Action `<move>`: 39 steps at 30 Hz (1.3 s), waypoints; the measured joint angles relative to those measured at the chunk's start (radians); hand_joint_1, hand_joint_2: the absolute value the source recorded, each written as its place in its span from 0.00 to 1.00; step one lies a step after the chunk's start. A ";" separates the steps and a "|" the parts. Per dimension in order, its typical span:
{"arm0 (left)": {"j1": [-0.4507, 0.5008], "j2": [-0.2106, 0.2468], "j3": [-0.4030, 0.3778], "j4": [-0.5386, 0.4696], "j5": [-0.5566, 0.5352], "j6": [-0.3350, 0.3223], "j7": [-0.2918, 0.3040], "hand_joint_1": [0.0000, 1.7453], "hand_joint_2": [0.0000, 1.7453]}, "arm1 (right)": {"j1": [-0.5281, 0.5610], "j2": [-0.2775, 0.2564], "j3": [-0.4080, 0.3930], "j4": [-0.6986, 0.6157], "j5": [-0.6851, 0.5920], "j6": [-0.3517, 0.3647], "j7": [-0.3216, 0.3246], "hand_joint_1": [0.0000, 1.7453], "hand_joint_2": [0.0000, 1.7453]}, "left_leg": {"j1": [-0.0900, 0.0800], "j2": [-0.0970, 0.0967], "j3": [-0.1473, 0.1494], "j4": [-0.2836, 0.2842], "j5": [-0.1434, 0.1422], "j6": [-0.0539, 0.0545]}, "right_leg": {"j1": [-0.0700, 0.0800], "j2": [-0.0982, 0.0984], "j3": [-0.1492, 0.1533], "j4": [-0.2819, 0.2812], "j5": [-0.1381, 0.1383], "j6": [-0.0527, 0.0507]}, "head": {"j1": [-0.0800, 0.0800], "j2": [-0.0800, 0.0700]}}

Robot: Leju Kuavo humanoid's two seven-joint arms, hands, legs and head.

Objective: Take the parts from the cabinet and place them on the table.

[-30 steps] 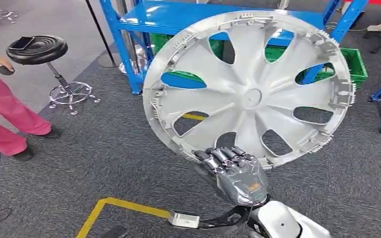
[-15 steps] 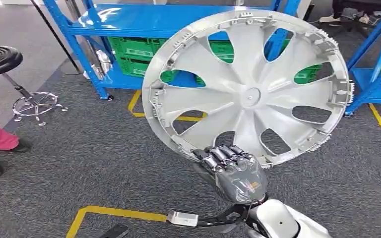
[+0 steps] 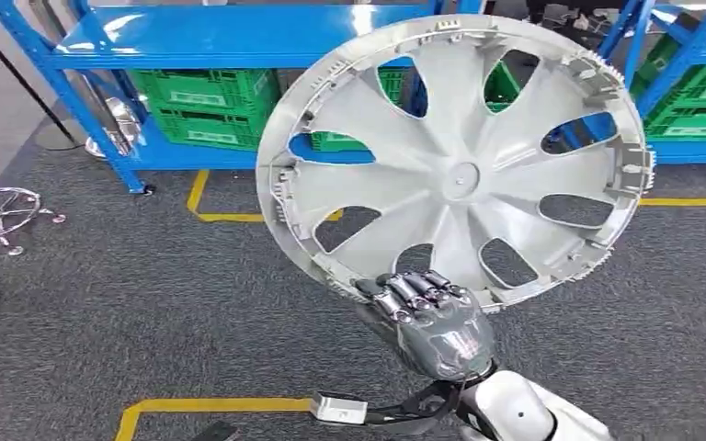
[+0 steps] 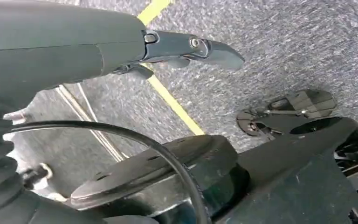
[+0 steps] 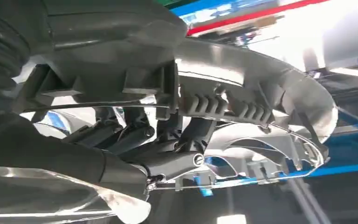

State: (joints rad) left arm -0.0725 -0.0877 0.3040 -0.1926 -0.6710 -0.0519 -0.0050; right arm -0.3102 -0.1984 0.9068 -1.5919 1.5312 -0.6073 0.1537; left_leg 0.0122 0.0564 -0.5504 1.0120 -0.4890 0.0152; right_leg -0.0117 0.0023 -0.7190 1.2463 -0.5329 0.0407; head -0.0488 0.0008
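A large silver wheel cover (image 3: 455, 175) with several spoke openings stands upright in front of me in the head view. My right hand (image 3: 432, 322) grips its lower rim from below, fingers curled over the edge. In the right wrist view the cover's ribbed rim (image 5: 242, 107) sits clamped in the right hand (image 5: 135, 140). My left hand (image 4: 121, 46) hangs over the grey carpet with its fingers stretched out and nothing in them.
A blue shelf rack (image 3: 211, 37) with green crates (image 3: 207, 106) stands behind the cover, and a second blue rack (image 3: 689, 92) is at the right. Yellow tape lines (image 3: 221, 404) mark the carpet. A stool's chrome base (image 3: 0, 211) is at the far left.
The camera has swung right: the rack, stool and a person in pink slid left in the picture, and the second rack came in. The cover stays in my right hand.
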 joint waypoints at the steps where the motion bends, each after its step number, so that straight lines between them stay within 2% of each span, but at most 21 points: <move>1: -0.001 -0.001 0.000 0.000 0.000 0.000 0.000 0.00 1.00 | 0.000 0.000 0.000 0.000 0.000 0.000 0.000 1.00 1.00 | -0.001 0.010 0.002 0.000 -0.001 0.000 | 0.003 -0.011 0.055 -0.098 0.041 -0.006 | 0.000 0.000; 2: -0.002 -0.001 0.000 0.000 0.000 0.000 0.000 0.00 1.00 | -0.002 0.000 -0.001 0.000 0.000 0.000 0.001 1.00 1.00 | -0.001 0.018 0.004 0.000 -0.002 -0.001 | 0.009 -0.047 0.106 -0.189 0.072 -0.014 | 0.000 0.000; 3: -0.001 -0.001 0.000 0.000 0.000 0.000 0.000 0.00 1.00 | -0.005 0.000 -0.002 0.000 -0.001 0.000 0.001 1.00 1.00 | -0.006 0.025 0.004 0.001 -0.005 -0.005 | 0.025 -0.102 0.130 -0.231 0.056 -0.018 | 0.000 0.000; 7: -0.002 -0.002 0.000 0.000 0.000 0.000 0.000 0.00 1.00 | -0.004 0.001 -0.001 0.000 0.000 0.000 0.000 1.00 1.00 | -0.009 0.072 0.009 0.000 -0.008 -0.021 | 0.028 -0.054 0.131 -0.245 0.064 -0.036 | 0.000 0.000; 10: -0.001 0.001 0.000 0.000 -0.003 0.000 0.000 0.00 1.00 | -0.006 0.003 -0.001 0.000 0.000 0.000 -0.001 1.00 1.00 | -0.001 -0.036 -0.033 0.107 -0.082 -0.033 | 0.015 -0.024 0.136 -0.252 0.073 -0.050 | -0.003 0.000; 13: -0.003 0.004 0.001 0.000 -0.003 -0.001 -0.002 0.00 1.00 | -0.003 0.005 0.002 0.000 0.002 0.000 -0.003 1.00 1.00 | -0.002 -0.051 -0.131 0.321 -0.166 -0.038 | 0.016 0.013 0.136 -0.251 0.073 -0.053 | -0.004 0.000; 15: -0.004 0.005 0.000 0.000 -0.004 -0.002 -0.002 0.00 1.00 | -0.001 0.005 0.003 0.000 0.003 0.002 -0.003 1.00 1.00 | -0.002 -0.052 -0.120 0.294 -0.124 -0.037 | 0.015 0.040 0.138 -0.249 0.073 -0.053 | -0.004 0.000; 17: -0.003 0.007 0.000 0.000 -0.009 -0.001 -0.002 0.00 1.00 | 0.000 0.005 0.003 0.000 0.005 0.002 0.000 1.00 1.00 | 0.002 -0.066 -0.049 0.129 -0.020 -0.038 | 0.011 0.068 0.139 -0.241 0.070 -0.049 | -0.004 0.000; 18: 0.001 0.007 0.000 0.000 -0.010 -0.001 0.000 0.00 1.00 | 0.000 0.005 0.003 0.000 0.008 0.002 0.002 1.00 1.00 | 0.009 -0.105 -0.019 0.051 0.011 -0.042 | 0.010 0.080 0.134 -0.236 0.067 -0.043 | -0.005 0.000; 19: 0.006 0.005 0.000 0.002 -0.010 -0.002 0.000 0.00 1.00 | -0.002 0.005 0.003 0.000 0.008 0.002 0.002 1.00 1.00 | 0.011 -0.135 -0.012 0.034 -0.003 -0.043 | 0.015 0.093 0.125 -0.225 0.066 -0.036 | -0.004 0.000; 23: 0.000 0.003 0.000 0.002 -0.010 -0.002 0.000 0.00 1.00 | 0.006 0.006 0.003 0.000 0.011 0.002 0.002 1.00 1.00 | 0.009 -0.104 -0.014 0.018 -0.006 -0.017 | 0.007 0.128 0.104 -0.227 0.079 -0.013 | -0.002 0.000; 25: 0.001 0.001 0.000 0.002 -0.010 -0.002 0.000 0.00 1.00 | 0.004 0.006 0.002 0.000 0.011 0.002 0.002 1.00 1.00 | 0.008 -0.082 -0.012 0.015 -0.002 -0.002 | 0.012 0.035 0.070 -0.170 0.035 -0.006 | 0.007 0.000; 26: 0.004 0.001 0.000 0.002 -0.010 -0.002 0.000 0.00 1.00 | 0.002 0.006 0.002 0.000 0.012 0.002 0.002 1.00 1.00 | 0.006 -0.068 -0.013 0.015 -0.003 0.001 | 0.011 0.014 0.036 -0.096 -0.002 -0.002 | 0.008 0.000; 28: 0.006 0.002 0.000 0.002 -0.010 -0.002 0.000 0.00 1.00 | 0.004 0.006 0.002 0.000 0.015 0.002 0.002 1.00 1.00 | 0.002 -0.041 -0.014 0.015 -0.005 0.004 | 0.009 0.004 -0.035 0.056 -0.062 0.002 | 0.008 0.000; 29: 0.006 0.002 0.000 0.002 -0.010 -0.002 0.000 0.00 1.00 | 0.007 0.005 0.002 0.000 0.017 0.002 0.002 1.00 1.00 | 0.002 -0.029 -0.013 0.015 -0.006 0.004 | 0.009 0.003 -0.050 0.088 -0.065 0.003 | 0.006 0.000; 30: 0.006 0.003 0.000 0.002 -0.010 -0.002 0.000 0.00 1.00 | 0.010 0.005 0.002 0.000 0.017 0.002 0.003 1.00 1.00 | 0.001 -0.018 -0.012 0.015 -0.006 0.005 | 0.009 0.003 -0.043 0.074 -0.047 0.002 | 0.008 0.000; 32: 0.004 0.002 0.000 0.002 -0.011 -0.002 0.000 0.00 1.00 | 0.014 0.005 0.002 0.000 0.019 0.002 0.007 1.00 1.00 | 0.000 0.003 -0.008 0.015 -0.010 0.004 | 0.011 -0.008 0.038 -0.077 0.034 -0.007 | 0.008 0.000; 33: 0.004 0.002 0.000 0.002 -0.012 -0.002 0.000 0.00 1.00 | 0.014 0.005 0.002 0.000 0.020 0.002 0.008 1.00 1.00 | -0.001 0.011 -0.004 0.015 -0.013 0.002 | 0.016 -0.032 0.089 -0.170 0.070 -0.015 | 0.007 0.000; 34: 0.005 0.000 0.000 0.002 -0.013 -0.002 0.000 0.00 1.00 | 0.014 0.005 0.001 0.000 0.023 0.002 0.008 1.00 1.00 | -0.001 0.019 -0.001 0.013 -0.014 -0.001 | 0.032 -0.101 0.118 -0.222 0.054 -0.024 | 0.006 0.000; 35: 0.006 0.000 0.000 0.002 -0.013 -0.002 0.000 0.00 1.00 | 0.013 0.005 0.001 0.000 0.026 0.002 0.010 1.00 1.00 | -0.007 0.028 -0.004 0.017 -0.017 -0.006 | 0.041 -0.107 0.129 -0.233 0.058 -0.031 | 0.009 0.000; 39: 0.003 -0.002 0.000 0.002 -0.017 -0.001 0.000 0.00 1.00 | 0.018 0.001 0.001 -0.003 0.032 0.004 0.016 1.00 1.00 | -0.009 0.070 0.009 0.009 -0.024 -0.024 | 0.032 -0.052 0.133 -0.248 0.069 -0.048 | 0.004 0.000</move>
State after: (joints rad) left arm -0.0693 -0.0900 0.3040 -0.1911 -0.6878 -0.0526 -0.0050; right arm -0.2923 -0.1972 0.9075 -1.5946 1.5633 -0.6035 0.1702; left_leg 0.0030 0.1261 -0.5418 1.0208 -0.5129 -0.0093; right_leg 0.0204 -0.0501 -0.5856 0.9984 -0.4639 -0.0077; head -0.0446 0.0011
